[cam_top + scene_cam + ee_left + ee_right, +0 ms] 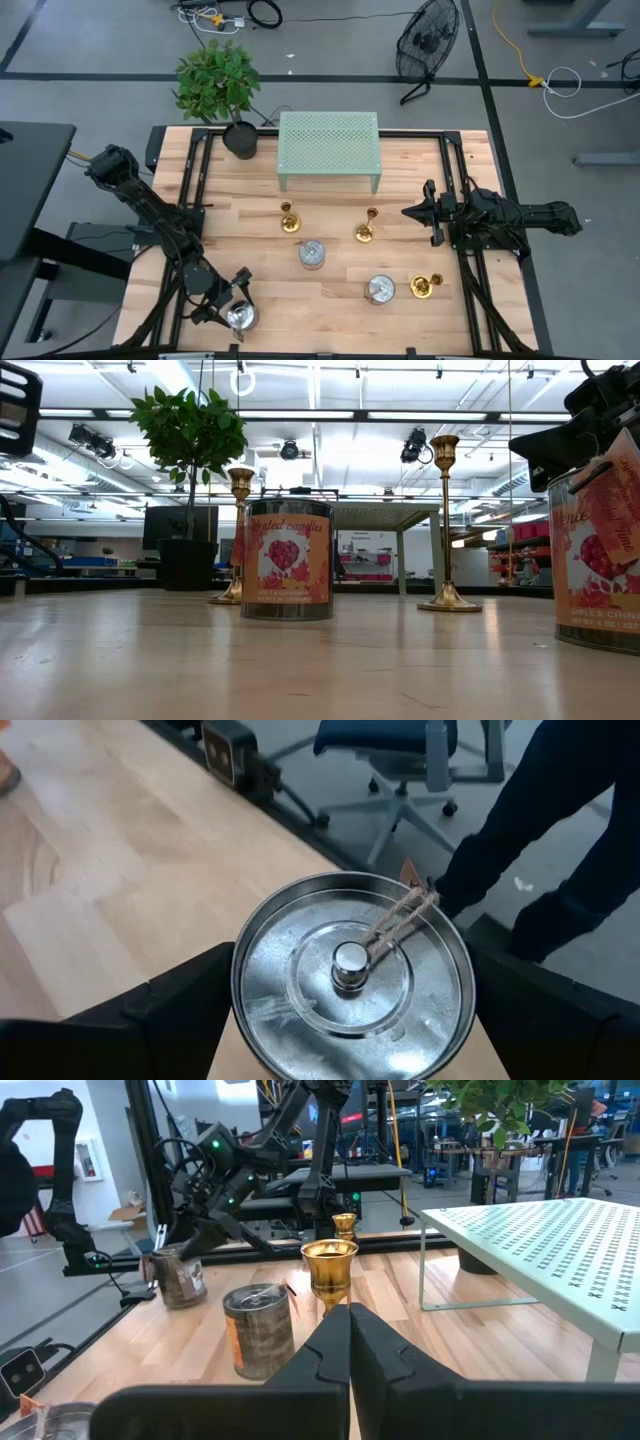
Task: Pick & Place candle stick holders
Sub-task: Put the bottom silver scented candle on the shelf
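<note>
Candle stick holders: three, gold, all on the wooden surface (330, 300). First holder (288, 218) upright, in front of the green perforated rack (329, 148), toward its left leg. Second holder (366, 226) upright, toward the rack's right leg. Third holder (427, 286) upright near the right edge, just beside a tin.

Tins: three, silver-lidded. Middle tin (312, 254) between and in front of the two upright holders. Right tin (380, 290) just left of the third holder. Left tin (239, 316) at the front-left corner.

Left gripper (237, 300) at that corner tin, jaws spread wide, one on each side of the lid; contact with the tin's sides cannot be told. String tied at the lid knob (350, 963).

Right gripper (412, 212) hovering right of the second holder, jaws pressed together, empty, apart from the holder.

One potted plant (220, 85) at the back-left corner. Low view: two holders upright, two tins in sight.
</note>
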{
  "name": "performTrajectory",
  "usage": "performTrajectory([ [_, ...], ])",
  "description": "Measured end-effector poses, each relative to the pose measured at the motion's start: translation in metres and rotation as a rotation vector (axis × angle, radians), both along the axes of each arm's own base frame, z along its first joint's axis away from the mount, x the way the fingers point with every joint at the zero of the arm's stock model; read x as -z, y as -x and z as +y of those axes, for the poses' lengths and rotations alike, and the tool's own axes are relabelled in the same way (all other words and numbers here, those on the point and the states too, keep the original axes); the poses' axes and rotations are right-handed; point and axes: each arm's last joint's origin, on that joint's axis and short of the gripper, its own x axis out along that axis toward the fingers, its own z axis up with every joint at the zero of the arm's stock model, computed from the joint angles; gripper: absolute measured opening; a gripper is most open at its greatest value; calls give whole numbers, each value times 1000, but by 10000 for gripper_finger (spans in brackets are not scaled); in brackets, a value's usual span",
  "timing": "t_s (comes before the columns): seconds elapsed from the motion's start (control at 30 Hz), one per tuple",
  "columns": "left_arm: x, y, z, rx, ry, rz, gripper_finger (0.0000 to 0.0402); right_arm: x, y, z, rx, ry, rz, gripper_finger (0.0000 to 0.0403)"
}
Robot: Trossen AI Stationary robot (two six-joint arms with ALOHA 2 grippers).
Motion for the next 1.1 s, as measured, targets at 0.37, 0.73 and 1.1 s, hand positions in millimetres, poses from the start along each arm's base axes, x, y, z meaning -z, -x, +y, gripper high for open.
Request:
performTrajectory([
  [0.37, -20, -8, -8, 1, -36, 32, 374, 0, 0, 0, 0, 0, 0, 3],
  [0.73, -38, -29, 0, -53, -63, -10, 374, 0, 0, 0, 0, 0, 0, 3],
  [1.1, -70, -53, 11, -111, -88, -30, 374, 0, 0, 0, 0, 0, 0, 3],
])
